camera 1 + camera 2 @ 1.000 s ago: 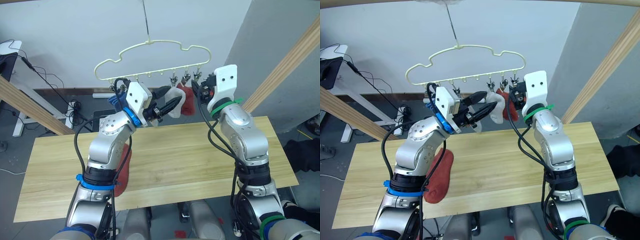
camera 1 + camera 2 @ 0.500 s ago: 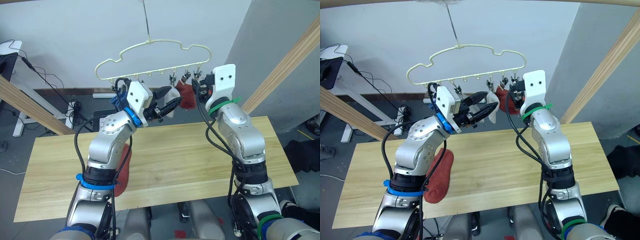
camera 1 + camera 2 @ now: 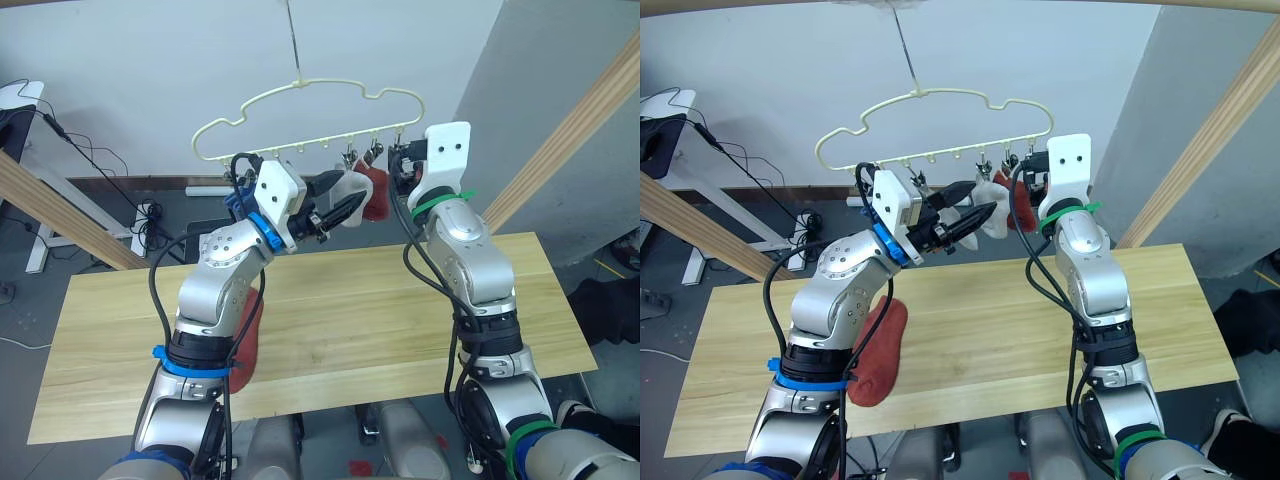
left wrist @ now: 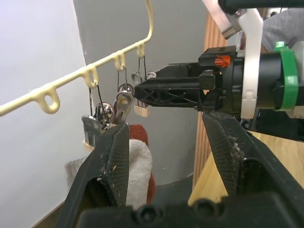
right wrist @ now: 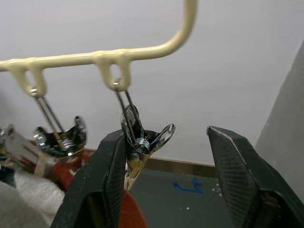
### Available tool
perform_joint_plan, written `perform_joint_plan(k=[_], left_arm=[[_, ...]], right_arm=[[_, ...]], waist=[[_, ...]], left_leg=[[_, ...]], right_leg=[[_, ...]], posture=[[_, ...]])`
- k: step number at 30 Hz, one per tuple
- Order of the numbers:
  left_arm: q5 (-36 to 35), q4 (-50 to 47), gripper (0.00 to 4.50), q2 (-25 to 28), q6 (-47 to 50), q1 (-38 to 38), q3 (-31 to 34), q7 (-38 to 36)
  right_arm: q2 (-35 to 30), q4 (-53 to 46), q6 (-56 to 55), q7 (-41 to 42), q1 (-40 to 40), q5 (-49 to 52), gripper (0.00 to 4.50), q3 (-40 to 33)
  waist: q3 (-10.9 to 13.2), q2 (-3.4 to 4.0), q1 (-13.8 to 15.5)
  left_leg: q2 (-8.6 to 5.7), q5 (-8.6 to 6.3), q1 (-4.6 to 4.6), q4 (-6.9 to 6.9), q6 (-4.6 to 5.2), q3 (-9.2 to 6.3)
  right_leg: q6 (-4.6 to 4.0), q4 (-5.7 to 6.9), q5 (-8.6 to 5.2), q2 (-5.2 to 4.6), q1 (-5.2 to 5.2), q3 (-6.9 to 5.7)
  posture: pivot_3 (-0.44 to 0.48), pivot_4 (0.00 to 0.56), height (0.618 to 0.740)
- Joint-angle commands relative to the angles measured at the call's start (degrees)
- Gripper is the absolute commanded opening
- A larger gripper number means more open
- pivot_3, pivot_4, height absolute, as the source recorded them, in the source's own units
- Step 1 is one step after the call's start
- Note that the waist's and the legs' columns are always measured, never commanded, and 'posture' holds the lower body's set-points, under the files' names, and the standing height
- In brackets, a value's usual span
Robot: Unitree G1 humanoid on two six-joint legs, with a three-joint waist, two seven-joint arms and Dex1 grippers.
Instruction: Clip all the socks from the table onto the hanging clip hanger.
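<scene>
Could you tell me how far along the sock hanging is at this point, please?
Partly done. A rust-red sock and a light grey sock hang from clips on the clip hanger. The open right gripper is at an empty end clip; the left gripper is open beside the hanging socks. Another rust-red sock lies on the table, waiting.

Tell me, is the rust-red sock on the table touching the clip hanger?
Apart. The right eye view shows the rust-red sock lying on the table, with the clip hanger hanging well above.
</scene>
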Motion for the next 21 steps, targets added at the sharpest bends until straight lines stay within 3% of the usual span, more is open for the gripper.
perform_joint_plan(k=[1, 21], left_arm=[[-0.2, -1.7, 2.73, -0.2, -0.4, -1.0, 0.0, 0.1], [-0.3, -1.7, 2.73, -0.6, -0.4, -1.3, -0.3, -0.1]], right_arm=[[1.3, -1.7, -1.4, -1.7, -1.4, 0.7, 2.74, -2.2], [5.9, -2.4, 2.1, -2.4, -3.5, 6.8, 2.74, -5.6]], waist=[[0.0, 0.0, 0.0], [0.0, 0.0, 0.0]], left_leg=[[0.0, 0.0, 0.0, 0.0, 0.0, 0.0], [0.01, 0.0, 0.0, 0.01, 0.01, -0.01]], right_leg=[[0.0, 0.0, 0.0, 0.0, 0.0, 0.0], [-0.01, 0.03, 0.01, 0.0, 0.0, -0.01]], posture=[[-0.161, 0.278, 0.74], [-0.166, 0.276, 0.74]])
